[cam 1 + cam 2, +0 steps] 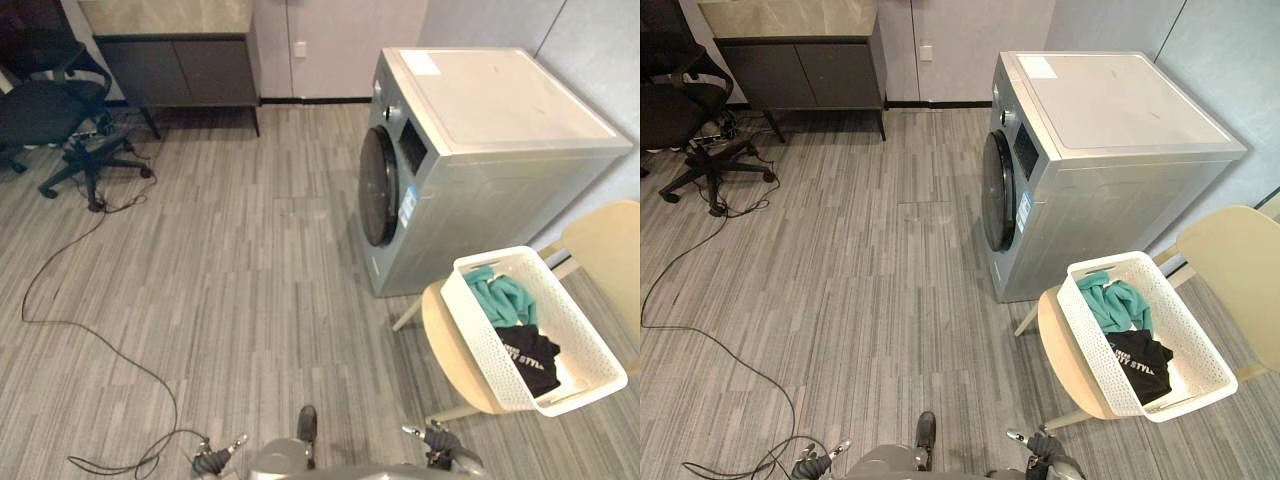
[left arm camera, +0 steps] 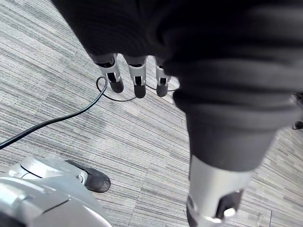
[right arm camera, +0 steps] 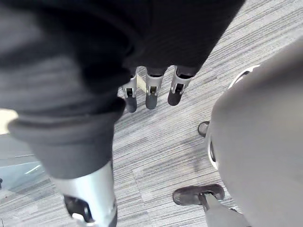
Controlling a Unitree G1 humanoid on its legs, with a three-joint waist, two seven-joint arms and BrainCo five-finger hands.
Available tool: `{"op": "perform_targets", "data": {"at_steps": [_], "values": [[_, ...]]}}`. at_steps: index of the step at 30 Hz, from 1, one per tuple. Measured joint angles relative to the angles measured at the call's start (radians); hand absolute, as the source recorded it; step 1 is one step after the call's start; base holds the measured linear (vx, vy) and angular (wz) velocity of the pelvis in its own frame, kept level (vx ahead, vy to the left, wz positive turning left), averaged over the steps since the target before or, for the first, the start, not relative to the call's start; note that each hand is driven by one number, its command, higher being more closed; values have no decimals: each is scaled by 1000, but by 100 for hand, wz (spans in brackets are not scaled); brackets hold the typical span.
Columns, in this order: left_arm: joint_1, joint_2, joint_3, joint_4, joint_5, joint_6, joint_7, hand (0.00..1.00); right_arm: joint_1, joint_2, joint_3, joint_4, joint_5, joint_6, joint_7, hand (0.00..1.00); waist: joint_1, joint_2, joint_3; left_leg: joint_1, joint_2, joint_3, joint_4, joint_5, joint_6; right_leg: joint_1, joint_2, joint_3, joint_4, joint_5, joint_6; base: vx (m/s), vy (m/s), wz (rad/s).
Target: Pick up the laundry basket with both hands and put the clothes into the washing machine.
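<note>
The white perforated laundry basket (image 1: 478, 335) rests on a beige chair (image 1: 447, 352) at the right, tilted. Inside it lie a teal cloth (image 1: 503, 297) and a black garment (image 1: 532, 356). Just beyond the chair stands the silver-grey washing machine (image 1: 480, 185), its dark round door (image 1: 378, 200) shut and facing left. My left hand (image 1: 214, 459) and right hand (image 1: 440, 448) hang low at the near edge, well short of the basket. In the wrist views the left hand's fingers (image 2: 138, 78) and the right hand's fingers (image 3: 152, 92) point straight down at the floor, holding nothing.
A black office chair (image 1: 50, 110) stands at the far left. Beside it a dark cabinet (image 1: 180, 65) with a light top sits against the back wall. Open grey plank floor (image 1: 250, 260) stretches between me and the machine.
</note>
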Motion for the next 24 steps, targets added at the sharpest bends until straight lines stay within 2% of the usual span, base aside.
{"op": "perform_targets", "data": {"at_steps": [3, 5, 7, 8, 9, 10, 12, 15, 17, 18, 19, 20, 21, 22, 23, 24], "values": [[-2, 5, 2, 6, -4, 0, 1, 0, -14, -4, 23, 1, 10, 0, 0, 0, -3, -2, 1, -33, -1, -4, 40, -13, 4, -4, 0, -14, -4, 0, 1, 3, -9, 13], [-14, 9, 3, -12, -23, -2, 5, 0, -25, -7, 39, 4, 10, 0, -1, 0, -3, -9, 12, -156, 6, -14, 246, -88, 7, 0, 2, -63, -7, 12, 2, 22, -7, 48], [-23, 16, 9, -19, -41, -3, 20, 0, -27, -3, 39, 9, 19, 1, -2, 0, 1, -20, 36, -199, 16, 36, 329, -114, -6, 33, 0, -99, -14, 13, 0, -39, 25, 55], [-20, 14, 10, -21, -46, -2, 21, 0, -31, -4, 39, 8, 26, 1, -3, 0, 4, -13, 43, -199, 50, 97, 352, -178, -2, 49, 10, -113, -14, 11, 0, -61, 46, 42], [-21, 14, 11, -21, -50, 0, 21, 0, -35, -4, 39, 7, 31, 1, -5, 0, 9, -16, 49, -202, 57, 112, 369, -185, 7, 53, 8, -113, -11, 9, -1, -41, 66, 8], [-23, 14, 15, -23, -58, 0, 20, 0, -35, -3, 39, -1, 34, 0, -6, 0, 28, -21, 54, -208, 58, 122, 382, -194, 10, 51, 5, -108, -9, 6, 2, -21, 109, 2], [-24, 15, 32, -32, -60, -1, 21, 0, -52, -2, 39, 0, 49, 1, -6, 0, 32, -22, 77, -217, 47, 124, 391, -215, -1, 47, -1, -105, -8, -3, 9, -13, 132, 4], [-20, 6, 59, -30, -75, 0, 22, 0, -54, -5, 39, 1, 57, 0, -13, 0, 42, -23, 81, -217, 40, 161, 407, -250, 20, 50, -7, -70, -21, -8, 25, 23, 109, -6], [-20, 4, 59, -30, -81, 0, 21, 0, -52, -4, 38, 2, 67, 0, -20, 0, 52, -22, 78, -223, 33, 171, 453, -280, 37, 50, -27, -55, 1, -27, 54, 51, 128, -3], [-19, 4, 59, -28, -82, 2, 20, 0, -48, -3, 37, 6, 71, -1, -20, 0, 46, -21, 77, -232, 16, 170, 489, -321, 39, 41, -59, -56, 51, -48, 77, 102, 160, 21], [-20, 5, 59, -14, -81, 1, 20, 0, -39, -2, 36, 37, 82, -2, -19, 0, 39, -33, 66, -230, 8, 183, 549, -368, 46, 20, -106, -56, 122, -81, 88, 138, 161, 20], [-13, 3, 58, -12, -81, 1, 20, 0, -35, -7, 32, 37, 88, 0, -18, 0, 39, -22, 65, -246, 19, 183, 600, -400, 53, 5, -119, -52, 195, -104, 87, 163, 152, -10], [-9, 4, 58, 4, -81, 3, 20, 0, -41, -13, 27, 36, 93, -3, -18, 0, 46, -17, 73, -241, 14, 197, 648, -436, 105, -51, -168, -10, 389, -137, 69, 141, 163, -25], [-3, 9, 58, 22, -83, 13, 20, 0, -49, -17, 25, 28, 98, -17, -18, 0, 34, -11, 79, -219, 2, 217, 664, -465, 116, -165, -236, 52, 663, -121, 2, 166, 190, -23], [7, 11, 56, 21, -86, 19, 21, 0, -61, -30, 27, 18, 98, -22, -17, 0, 20, -12, 78, -176, 0, 221, 654, -480, 117, -233, -253, 72, 856, -102, -29, 152, 168, -14], [11, 12, 56, 18, -88, 19, 21, 0, -63, -33, 28, 16, 98, -23, -17, 0, 21, 2, 85, -151, -3, 226, 634, -480, 117, -258, -249, 78, 906, -101, -32, 180, 161, -23]]}}
